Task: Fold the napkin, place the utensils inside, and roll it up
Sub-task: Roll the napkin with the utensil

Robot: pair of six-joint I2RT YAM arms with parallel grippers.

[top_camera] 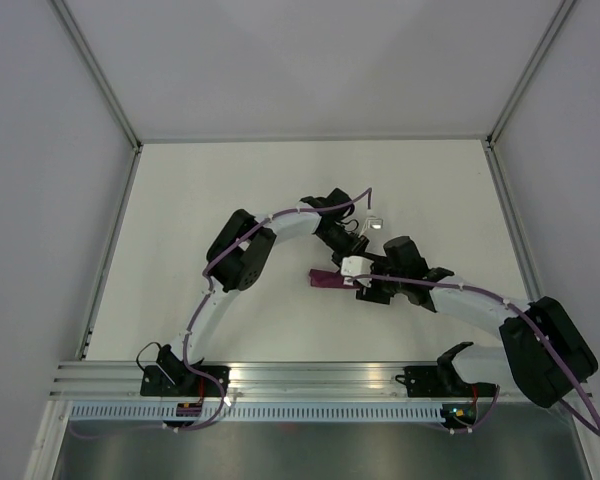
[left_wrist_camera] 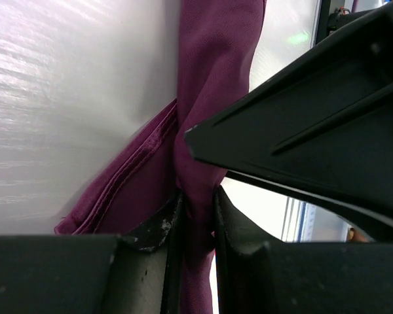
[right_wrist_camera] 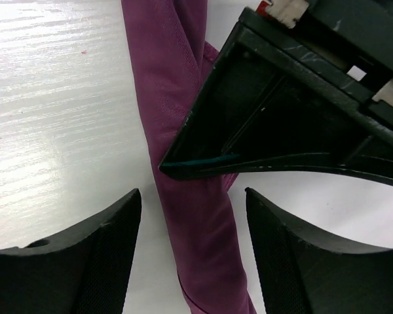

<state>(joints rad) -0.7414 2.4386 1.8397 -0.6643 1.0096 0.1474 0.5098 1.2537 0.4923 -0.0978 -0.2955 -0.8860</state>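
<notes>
The napkin [top_camera: 323,279] lies on the white table as a narrow purple roll. In the left wrist view the napkin [left_wrist_camera: 213,78] runs up from between my left gripper's fingers, and the left gripper [left_wrist_camera: 196,219] is shut on it. My left gripper [top_camera: 354,262] and right gripper [top_camera: 366,288] meet over the roll's right end. My right gripper [right_wrist_camera: 193,222] stands open, one finger on each side of the napkin [right_wrist_camera: 177,118] without touching it. The left gripper's black finger [right_wrist_camera: 281,124] crosses the roll just ahead. No utensils show; they are hidden or out of view.
The white table [top_camera: 230,200] is walled by grey panels at the back and sides. An aluminium rail [top_camera: 300,375] runs along the near edge by the arm bases. The right arm's finger [left_wrist_camera: 314,124] fills the right of the left wrist view.
</notes>
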